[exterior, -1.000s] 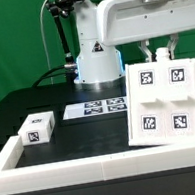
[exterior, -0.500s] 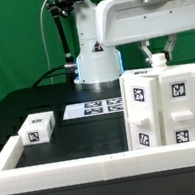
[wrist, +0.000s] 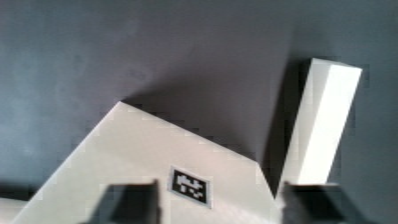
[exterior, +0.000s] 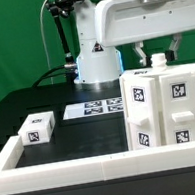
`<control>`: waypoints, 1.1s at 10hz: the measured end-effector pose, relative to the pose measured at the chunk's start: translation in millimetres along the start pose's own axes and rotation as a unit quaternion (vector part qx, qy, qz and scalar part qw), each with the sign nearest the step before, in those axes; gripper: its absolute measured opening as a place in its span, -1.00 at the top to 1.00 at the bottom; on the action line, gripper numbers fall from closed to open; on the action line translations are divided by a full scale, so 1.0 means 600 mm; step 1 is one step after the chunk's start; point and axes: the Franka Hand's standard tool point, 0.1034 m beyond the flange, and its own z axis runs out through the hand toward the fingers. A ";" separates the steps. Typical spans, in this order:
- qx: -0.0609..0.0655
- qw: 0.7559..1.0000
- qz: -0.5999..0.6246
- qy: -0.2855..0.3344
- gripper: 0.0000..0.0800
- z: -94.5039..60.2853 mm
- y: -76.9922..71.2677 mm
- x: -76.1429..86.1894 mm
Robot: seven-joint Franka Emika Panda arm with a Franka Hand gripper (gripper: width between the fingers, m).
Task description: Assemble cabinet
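A green backdrop (exterior: 6,38) hangs behind my black worktable (exterior: 30,100). Even light falls on its matte top, edged by a low white border frame (exterior: 66,172), with the marker board (exterior: 95,108) lying flat toward the back.

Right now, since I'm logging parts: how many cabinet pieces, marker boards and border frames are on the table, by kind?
Large cabinet box: 1
Small white block: 1
Marker board: 1
Border frame: 1
Total: 4
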 end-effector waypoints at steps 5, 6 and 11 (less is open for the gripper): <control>0.000 1.000 0.000 0.000 -0.93 0.000 0.000 0.000; 0.000 1.000 0.000 0.000 -0.99 0.000 0.000 0.000; -0.005 1.000 -0.011 0.002 -0.99 0.009 0.049 -0.035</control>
